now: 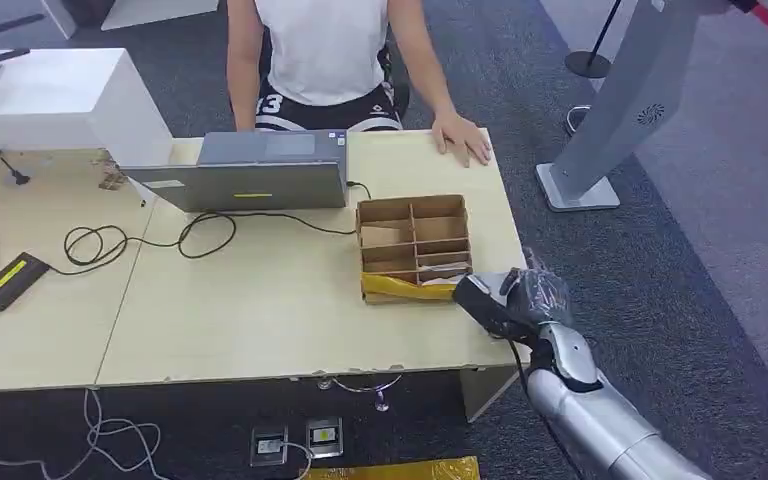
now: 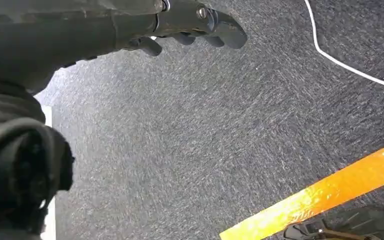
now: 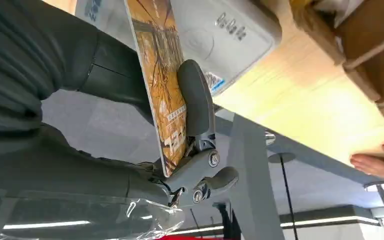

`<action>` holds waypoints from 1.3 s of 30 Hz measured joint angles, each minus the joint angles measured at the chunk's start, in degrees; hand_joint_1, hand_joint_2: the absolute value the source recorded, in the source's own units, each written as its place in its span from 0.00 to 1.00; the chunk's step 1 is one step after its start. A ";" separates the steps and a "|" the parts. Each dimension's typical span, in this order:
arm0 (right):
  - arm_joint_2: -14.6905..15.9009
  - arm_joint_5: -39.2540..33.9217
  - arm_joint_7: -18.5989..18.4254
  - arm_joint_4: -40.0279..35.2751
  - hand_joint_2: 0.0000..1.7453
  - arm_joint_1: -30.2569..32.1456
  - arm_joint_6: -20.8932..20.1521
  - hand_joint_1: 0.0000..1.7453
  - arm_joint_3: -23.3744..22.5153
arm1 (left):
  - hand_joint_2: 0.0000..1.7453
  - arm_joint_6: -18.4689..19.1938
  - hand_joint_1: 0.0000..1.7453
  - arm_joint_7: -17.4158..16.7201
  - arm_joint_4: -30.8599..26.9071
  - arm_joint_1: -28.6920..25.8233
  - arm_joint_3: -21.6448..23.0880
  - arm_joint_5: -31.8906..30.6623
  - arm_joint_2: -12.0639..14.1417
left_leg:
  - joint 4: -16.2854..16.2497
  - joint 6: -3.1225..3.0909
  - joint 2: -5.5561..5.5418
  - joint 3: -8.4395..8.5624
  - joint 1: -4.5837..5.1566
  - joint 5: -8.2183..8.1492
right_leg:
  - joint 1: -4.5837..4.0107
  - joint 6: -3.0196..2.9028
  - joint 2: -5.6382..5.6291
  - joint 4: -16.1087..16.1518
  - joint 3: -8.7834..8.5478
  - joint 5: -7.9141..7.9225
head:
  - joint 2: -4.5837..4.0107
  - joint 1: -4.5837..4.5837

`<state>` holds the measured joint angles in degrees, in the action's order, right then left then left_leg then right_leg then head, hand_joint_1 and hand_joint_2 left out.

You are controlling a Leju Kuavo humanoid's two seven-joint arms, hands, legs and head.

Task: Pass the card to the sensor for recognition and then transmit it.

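The right hand point(image 1: 505, 300) sits over the table's point(image 1: 260, 310) near right corner, with a card point(image 3: 162, 90) pinched in it. Just beyond the card lies the sensor point(image 3: 220, 35), flat on the table. The box point(image 1: 414, 245) stands just left of and behind the hand, touching-close. Farther left and behind it is the laptop point(image 1: 250, 170), with a cable point(image 1: 150, 240) trailing left. A person's hand point(image 1: 463, 137) rests on the table's far edge, straight behind the right hand. The left hand point(image 2: 190, 30) hangs over the floor point(image 2: 205, 140).
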<state>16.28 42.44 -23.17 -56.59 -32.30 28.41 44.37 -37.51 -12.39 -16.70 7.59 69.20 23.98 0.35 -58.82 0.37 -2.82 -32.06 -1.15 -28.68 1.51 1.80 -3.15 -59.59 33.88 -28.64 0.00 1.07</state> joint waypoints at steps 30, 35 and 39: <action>5.99 13.07 -7.26 -20.15 1.00 -20.87 -15.37 1.00 -0.83 | 0.00 3.30 0.00 -1.01 0.00 2.58 0.17 -5.09 -0.33 | -0.01 0.01 -0.03 -0.05 0.00 0.04 | 0.00 -0.04 0.00 -0.02 0.04 0.04 | 0.00 0.00; 5.31 11.47 -4.89 -20.11 1.00 -22.22 -17.29 1.00 0.42 | 0.00 3.30 0.00 -1.29 0.00 2.71 0.28 -6.01 -0.31 | 0.00 0.01 -0.03 -0.18 0.00 0.04 | 0.01 -0.04 0.00 -0.03 0.05 0.04 | 0.00 0.00; 0.79 8.99 -3.04 -16.03 1.00 -26.61 -16.90 1.00 3.52 | 0.00 4.02 0.00 -2.06 -0.02 3.50 0.46 -7.43 -0.26 | 0.01 0.07 0.03 -0.11 -0.06 0.08 | -0.05 -0.05 -0.10 -0.05 0.09 0.04 | 0.00 -0.02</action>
<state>17.08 51.43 -26.21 -72.62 -58.91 11.52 47.89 -33.48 -14.45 -16.72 11.09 69.66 16.55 0.09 -58.81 0.44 -2.79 -32.17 -1.21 -28.60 1.46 1.74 -3.25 -59.65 33.97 -28.59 0.00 1.05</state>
